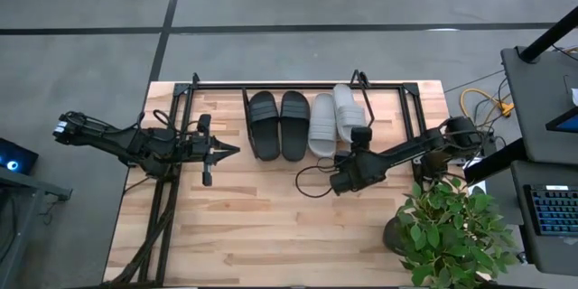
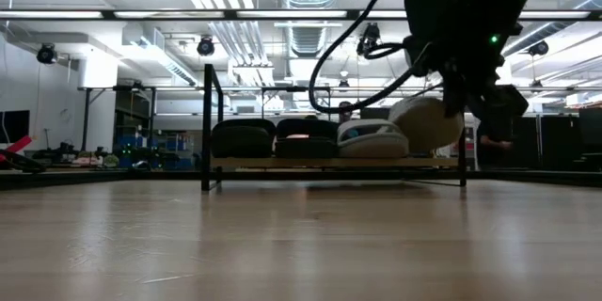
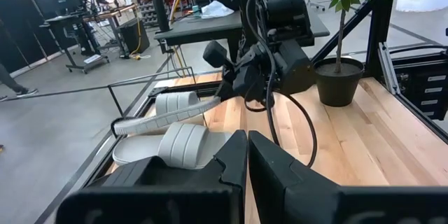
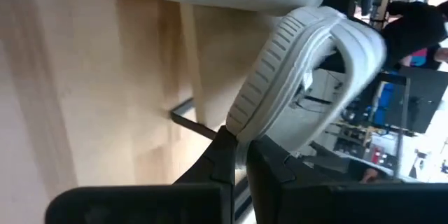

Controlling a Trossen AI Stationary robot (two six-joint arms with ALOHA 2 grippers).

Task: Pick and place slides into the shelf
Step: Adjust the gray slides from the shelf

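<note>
The shelf (image 1: 411, 99) stands along the table's far edge. Two black slides (image 1: 278, 125) and one grey slide (image 1: 321, 126) lie side by side on its board. A second grey slide (image 1: 347, 108) is held sole down over the shelf's right part, close beside the lying grey one, with my right gripper (image 1: 359, 135) shut on its near end. In the low view this slide (image 2: 425, 122) hangs tilted just above the board. My left gripper (image 1: 237, 150) waits shut over the table's left part, touching nothing. My right gripper pinches the near end of the grey slide's sole (image 4: 241, 129) between its two fingers. The fingers slant down from the table's near right and lie along the slide. The slide is upright, strap (image 4: 350, 42) on top. Whether its far end (image 3: 120, 126) touches the shelf I cannot tell.
A potted plant (image 1: 447, 230) stands at the table's near right corner, close by the near side of my right arm. A black cable loop (image 1: 312, 182) from that arm hangs over the table's middle. Bare wooden tabletop (image 1: 271, 226) lies in front of the shelf.
</note>
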